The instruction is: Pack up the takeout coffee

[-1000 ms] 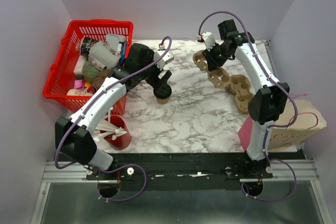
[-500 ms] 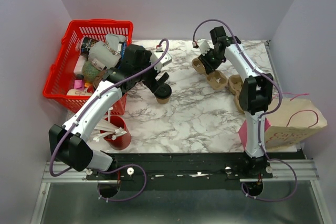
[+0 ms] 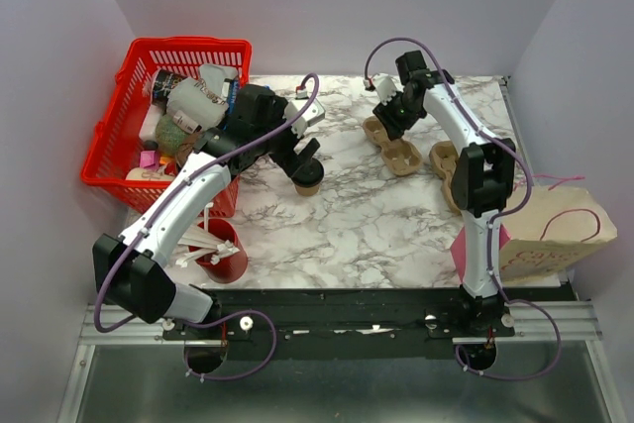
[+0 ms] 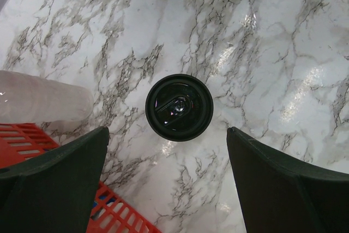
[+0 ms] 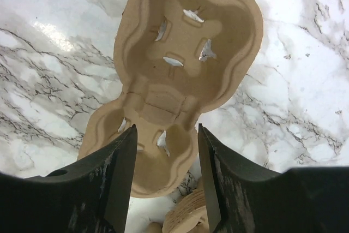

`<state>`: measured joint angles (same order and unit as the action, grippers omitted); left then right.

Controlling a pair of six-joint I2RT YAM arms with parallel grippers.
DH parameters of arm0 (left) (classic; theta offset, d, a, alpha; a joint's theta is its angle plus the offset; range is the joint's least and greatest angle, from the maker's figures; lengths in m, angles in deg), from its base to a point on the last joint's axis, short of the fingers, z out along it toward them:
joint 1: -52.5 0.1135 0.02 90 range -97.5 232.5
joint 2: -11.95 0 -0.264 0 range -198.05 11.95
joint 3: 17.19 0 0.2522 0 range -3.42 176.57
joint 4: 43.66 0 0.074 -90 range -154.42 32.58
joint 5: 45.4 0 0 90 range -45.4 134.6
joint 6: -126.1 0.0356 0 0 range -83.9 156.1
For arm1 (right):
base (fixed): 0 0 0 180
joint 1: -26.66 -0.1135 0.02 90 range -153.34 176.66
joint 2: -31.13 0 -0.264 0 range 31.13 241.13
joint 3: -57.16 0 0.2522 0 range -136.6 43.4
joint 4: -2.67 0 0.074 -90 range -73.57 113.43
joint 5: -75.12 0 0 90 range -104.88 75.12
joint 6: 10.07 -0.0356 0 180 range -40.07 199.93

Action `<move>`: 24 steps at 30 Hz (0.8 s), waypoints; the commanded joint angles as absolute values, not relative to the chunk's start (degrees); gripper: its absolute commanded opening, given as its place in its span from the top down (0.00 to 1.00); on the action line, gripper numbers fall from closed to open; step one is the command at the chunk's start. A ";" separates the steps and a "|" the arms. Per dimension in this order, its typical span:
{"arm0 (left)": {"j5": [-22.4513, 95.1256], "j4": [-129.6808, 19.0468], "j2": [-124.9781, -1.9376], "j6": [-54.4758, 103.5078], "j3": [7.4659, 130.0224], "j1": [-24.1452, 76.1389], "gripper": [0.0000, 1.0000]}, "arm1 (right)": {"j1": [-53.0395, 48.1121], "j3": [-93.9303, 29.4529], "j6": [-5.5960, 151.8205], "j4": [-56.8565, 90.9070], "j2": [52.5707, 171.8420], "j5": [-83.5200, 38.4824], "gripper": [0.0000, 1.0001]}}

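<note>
Hovering wide open, the left gripper (image 4: 167,132) has the takeout coffee (image 4: 179,107) directly beneath it, black lid between the fingers. Lower squarely and close on the paper wall below the rim, not the lid. Beyond, the right gripper (image 5: 167,132) straddles the pulp carrier (image 5: 163,105); I cannot tell whether it pinches.

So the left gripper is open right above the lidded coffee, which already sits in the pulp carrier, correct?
Not quite. The coffee is not in the pulp carrier; it stands on the bare marble table, apart from it, as the left wrist view shows. The left gripper is indeed open right above it.
</note>
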<state>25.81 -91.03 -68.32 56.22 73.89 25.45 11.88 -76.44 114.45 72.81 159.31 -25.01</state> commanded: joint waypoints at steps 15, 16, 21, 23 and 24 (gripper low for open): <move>11.23 -81.43 -71.72 47.36 76.38 24.99 0.06 | 13.03 -60.34 115.36 81.40 113.95 -24.73 0.43; 9.81 -79.41 -72.59 44.82 77.25 24.55 0.06 | 15.22 -57.44 112.13 79.64 111.48 -23.94 0.44; 8.82 -73.51 -79.79 39.53 86.99 14.74 0.07 | 23.40 -55.66 100.69 68.42 101.82 -20.16 0.36; 10.84 -74.38 -85.06 38.13 94.55 11.82 0.08 | 23.76 -54.70 99.00 62.00 99.16 -17.52 0.29; 10.85 -74.30 -86.91 37.42 97.10 10.32 0.09 | 23.76 -54.34 98.48 60.30 98.20 -17.25 0.27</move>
